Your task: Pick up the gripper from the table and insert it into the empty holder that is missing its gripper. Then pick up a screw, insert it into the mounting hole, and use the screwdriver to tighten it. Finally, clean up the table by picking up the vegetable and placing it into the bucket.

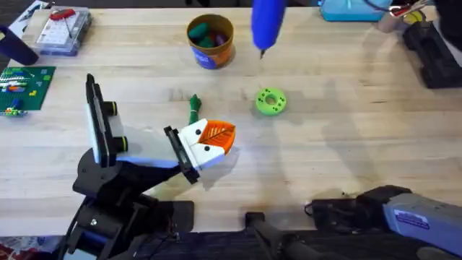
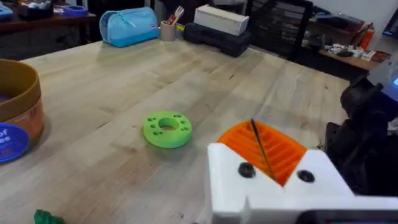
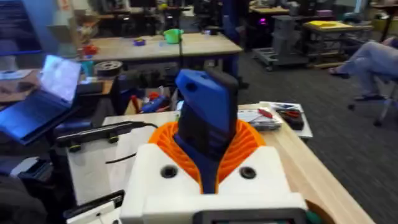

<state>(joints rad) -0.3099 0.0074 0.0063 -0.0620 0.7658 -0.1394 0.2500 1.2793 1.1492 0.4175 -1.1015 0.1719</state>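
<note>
The right gripper (image 3: 208,168) clenches the blue screwdriver (image 3: 205,118) mid-barrel — rigid, probably top-heavy, likely slick. The left gripper (image 2: 267,162) is closed, empty, near the vegetable (image 1: 194,107).

Green holed disc (image 1: 271,101), blue pouch (image 2: 129,27)

Light wooden table (image 1: 346,144) with orange bucket (image 1: 211,43), green vegetable (image 1: 194,108), holed green disc (image 1: 271,102).
</note>
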